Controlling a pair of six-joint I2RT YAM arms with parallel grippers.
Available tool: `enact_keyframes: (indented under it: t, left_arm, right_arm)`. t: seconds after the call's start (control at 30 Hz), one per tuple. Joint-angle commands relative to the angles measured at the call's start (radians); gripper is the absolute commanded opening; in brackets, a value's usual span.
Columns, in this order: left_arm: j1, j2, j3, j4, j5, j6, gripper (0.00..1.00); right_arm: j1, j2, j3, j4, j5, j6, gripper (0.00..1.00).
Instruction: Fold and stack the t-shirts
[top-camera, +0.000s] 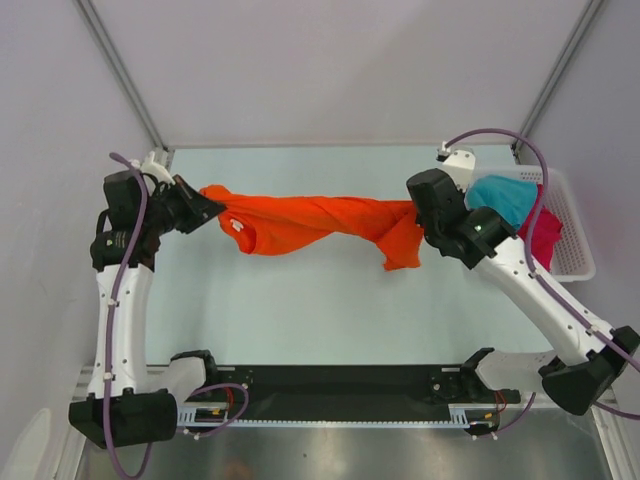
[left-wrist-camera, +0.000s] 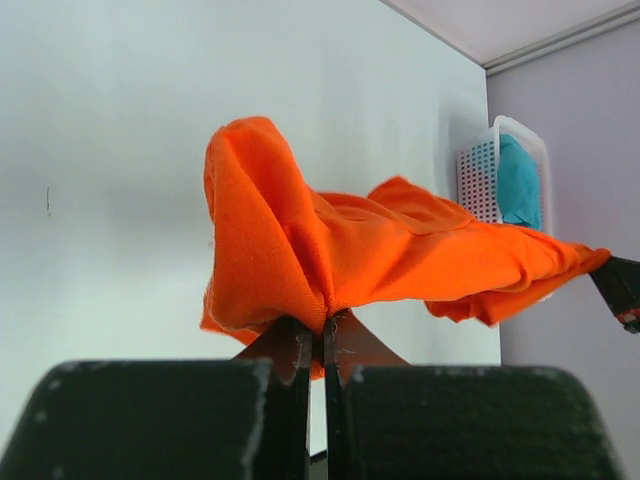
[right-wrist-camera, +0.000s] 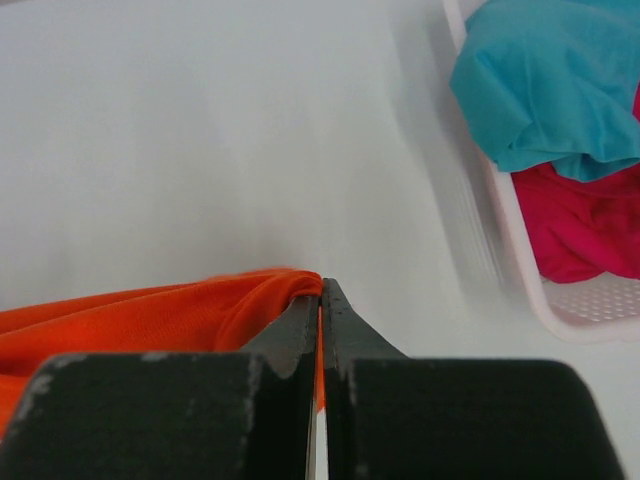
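Top external | orange shirt (top-camera: 300, 225) 1: left gripper (top-camera: 216, 209), right gripper (top-camera: 418, 224) pinching | teal shirt (top-camera: 498, 197) 1 | magenta shirt (top-camera: 545, 238) 1

Top external: fixed, high, behind arm bases. Looks down and forward over whole table (top-camera: 300, 300); widest, farthest view.
Left wrist: close behind left gripper (left-wrist-camera: 322, 328), raised over table, faces across it toward basket (left-wrist-camera: 478, 180).
Right wrist: close behind right gripper (right-wrist-camera: 321, 292), angled down at table; basket at right edge.
Shared by all three: orange t-shirt (top-camera: 310, 222), basket, table surface.
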Motion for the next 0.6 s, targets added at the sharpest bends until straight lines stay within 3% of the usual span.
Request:
enact_keyframes:
  t: [0.0,0.17,0.4,0.57]
  left_arm:
    - [0.030,-0.011,-0.033,0.040,-0.004,0.031,0.01]
    - [0.030,0.011,-0.091,0.062,0.035,0.048,0.01]
    - [0.032,0.018,-0.142,0.076,0.061,0.075,0.01]
    - [0.032,0.012,-0.208,0.079,0.063,0.100,0.03]
  right_arm:
    - [-0.023,0.067,-0.025,0.031,-0.017,0.021,0.00]
    - [-0.018,0.119,-0.057,0.059,-0.059,0.039,0.00]
    - [-0.011,0.167,-0.056,0.070,-0.118,0.032,0.29]
    - [0.000,0.186,-0.056,0.079,-0.140,0.032,0.39]
